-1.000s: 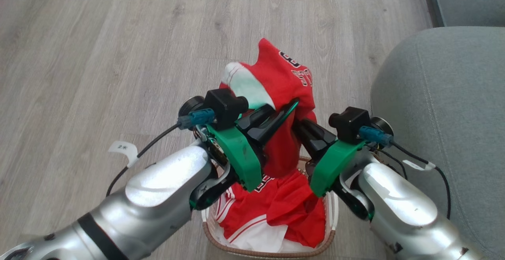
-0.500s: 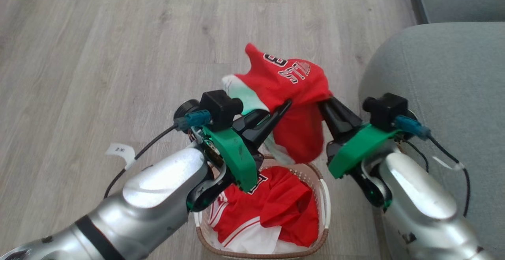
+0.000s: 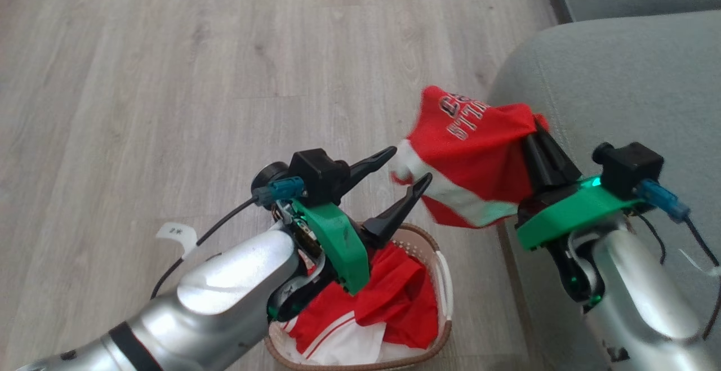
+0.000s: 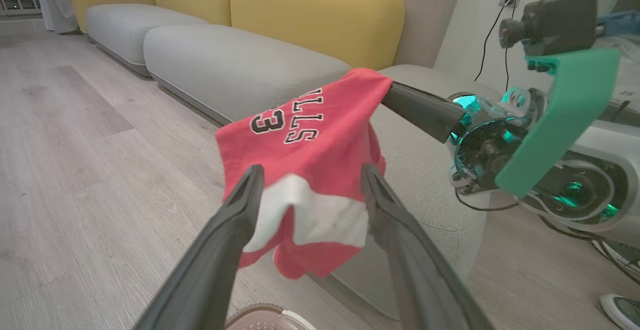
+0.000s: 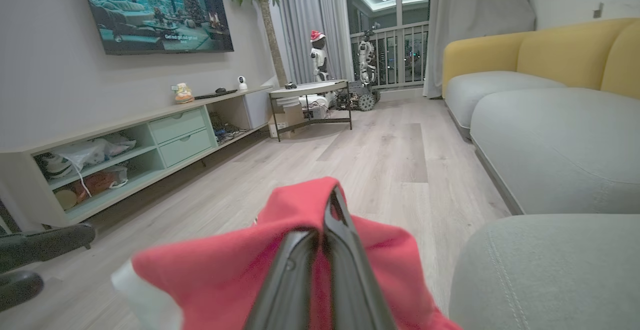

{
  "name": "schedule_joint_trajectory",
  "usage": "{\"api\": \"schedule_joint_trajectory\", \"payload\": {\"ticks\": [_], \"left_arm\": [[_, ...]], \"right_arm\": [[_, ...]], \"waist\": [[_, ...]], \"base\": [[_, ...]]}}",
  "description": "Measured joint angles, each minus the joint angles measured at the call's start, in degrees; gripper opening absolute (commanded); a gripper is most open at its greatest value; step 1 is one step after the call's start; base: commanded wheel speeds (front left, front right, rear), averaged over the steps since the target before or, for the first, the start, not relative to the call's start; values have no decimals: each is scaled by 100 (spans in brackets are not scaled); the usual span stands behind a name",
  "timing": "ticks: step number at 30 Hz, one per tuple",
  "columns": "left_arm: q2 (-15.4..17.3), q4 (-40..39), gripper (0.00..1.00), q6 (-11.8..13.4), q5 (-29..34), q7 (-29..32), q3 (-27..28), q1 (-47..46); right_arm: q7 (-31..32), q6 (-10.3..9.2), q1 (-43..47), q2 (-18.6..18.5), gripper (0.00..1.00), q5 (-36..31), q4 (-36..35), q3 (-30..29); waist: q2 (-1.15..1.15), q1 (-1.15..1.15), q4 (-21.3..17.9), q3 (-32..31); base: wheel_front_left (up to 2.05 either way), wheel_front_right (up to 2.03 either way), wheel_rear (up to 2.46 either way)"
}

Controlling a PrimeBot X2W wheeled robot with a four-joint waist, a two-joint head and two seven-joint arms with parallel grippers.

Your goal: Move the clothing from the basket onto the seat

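Now, the right gripper is pinched tight on a red jersey. The thin shiny cloth is bunched at the fingertips and droops in soft folds, with a white band along the lower edge and black-and-white lettering on top. It hangs in the air just beside the rounded edge of the seat, a big grey-green fabric cushion with a stitched seam. The left gripper is spread wide and holds nothing, the white hem hanging close by its long dark tips. Below it sits the basket, cream plastic with a brown rim and rounded corners, more red-and-white clothes crumpled inside. Pale wood-look floor stretches away to the left and ahead, and the broad seat top spreads off to the right.
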Motion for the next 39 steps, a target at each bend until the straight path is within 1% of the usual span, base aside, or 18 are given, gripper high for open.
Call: {"api": "schedule_joint_trajectory", "payload": {"ticks": [5, 7, 8, 17, 22, 28, 31, 35, 39], "left_arm": [[47, -100, 100, 93, 8, -8, -11, 5], [64, -133, 100, 98, 38, -10, -18, 7], [64, -133, 100, 98, 38, -10, -18, 7], [151, -249, 100, 178, 118, -58, -19, 7], [225, -310, 100, 221, 158, -58, -11, 5], [258, -361, 100, 265, 201, -59, -10, 4], [261, -382, 100, 283, 210, -59, -10, 3], [267, -430, 100, 303, 213, -87, -10, 1], [269, -487, 100, 328, 220, -96, -10, -3]], "right_arm": [[1, 0, 250, -5, 0, -144, -377, -321], [10, 0, 332, -13, 0, -194, -559, -448], [10, 0, 332, -13, 0, -194, -559, -448], [231, 0, 722, -16, 0, -335, -1385, -835], [322, 0, 928, 38, 0, -422, -1730, -933], [349, 0, 1090, 179, 0, -482, -2028, -1018], [364, 0, 1180, 186, 0, -483, -2116, -1059], [366, 0, 1260, 192, 0, -532, -2217, -1100], [385, 0, 1278, 205, 0, -532, -2309, -1154]], "waist": [[0, 0, -253, 12], [0, 0, -376, 26], [0, 0, -376, 26], [0, 0, -1010, 132], [0, 0, -1383, 203], [0, 0, -1812, 277], [0, 0, -1999, 308], [0, 0, -2197, 349], [0, 0, -2305, 406]], "base": [[0, 0, 0], [0, 0, 0], [0, 0, 0], [0, 0, 0], [0, 0, 0], [0, 0, 0], [0, 0, 0], [0, 0, 0], [0, 0, 0]]}}
